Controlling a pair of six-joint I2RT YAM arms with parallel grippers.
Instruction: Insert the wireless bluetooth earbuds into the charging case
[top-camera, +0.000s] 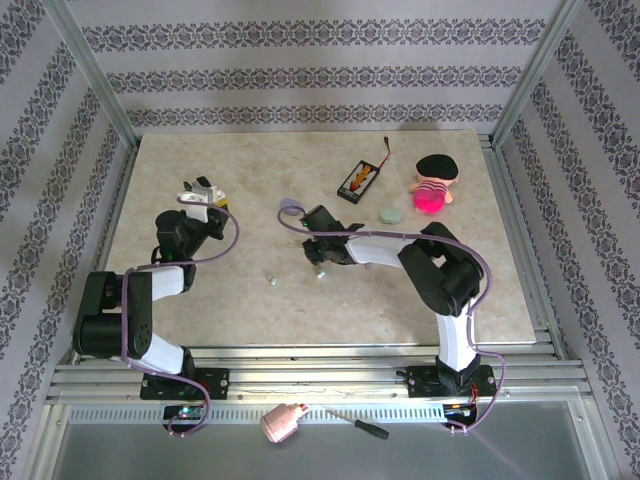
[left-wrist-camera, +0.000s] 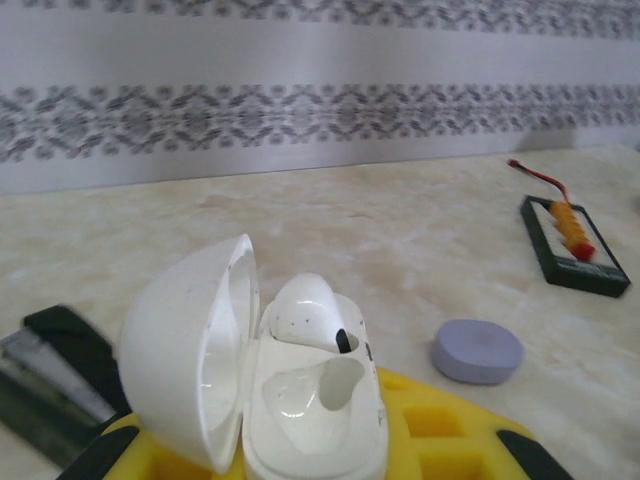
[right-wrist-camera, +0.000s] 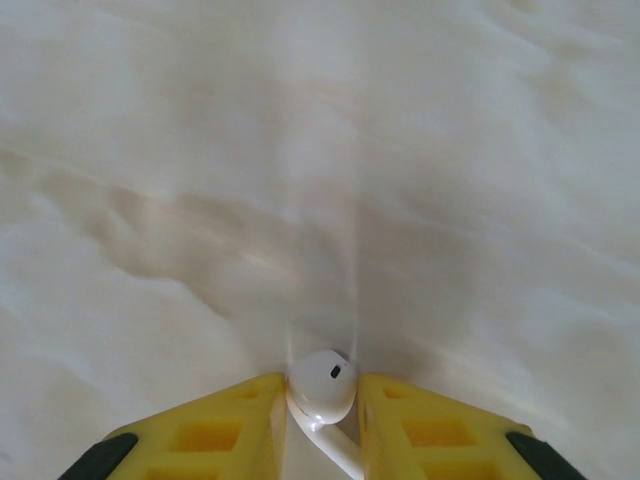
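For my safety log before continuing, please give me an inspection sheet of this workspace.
Surface: beige marbled table, no spill seen.
Job's things: white case open, one earbud seated, other slot empty; second earbud held.
Clutter: lavender oval, green oval, battery holder, doll; screwdriver off the table.
Grippers: left gripper, jaws shut on case; right gripper, jaws shut on second earbud.
Cables: purple cables on arms; red wire on holder.
Surroundings: patterned walls, metal frame.
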